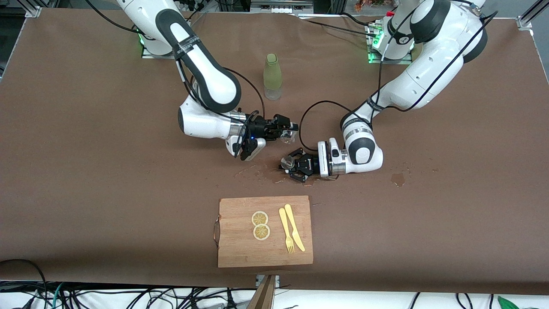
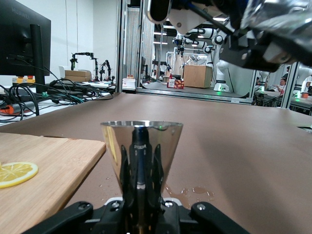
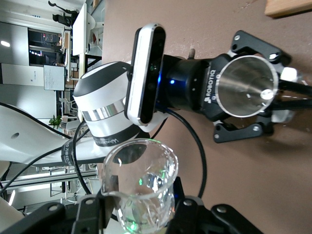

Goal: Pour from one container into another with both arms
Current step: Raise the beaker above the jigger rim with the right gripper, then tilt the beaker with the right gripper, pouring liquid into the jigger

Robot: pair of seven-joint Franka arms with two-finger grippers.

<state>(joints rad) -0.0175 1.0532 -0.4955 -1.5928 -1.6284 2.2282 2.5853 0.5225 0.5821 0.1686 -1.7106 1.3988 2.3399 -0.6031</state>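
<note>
Bright even overhead light, soft shadows, glare on metal cup [image 3: 246, 85]; glass beaker [image 3: 141, 180] close-up slightly blurred

A wooden cutting board [image 1: 240, 244] is seen on the brown table [image 1: 85, 171], near the front camera. Two lemon slices [image 1: 260, 225] are laid on it, touching each other. A yellow fork [image 1: 285, 230] and a yellow knife [image 1: 294, 227] are laid just beside them. A green bottle [image 1: 272, 76] is stood upright farther from the camera. Small wet spots [image 1: 399, 178] are seen on the table.
</note>
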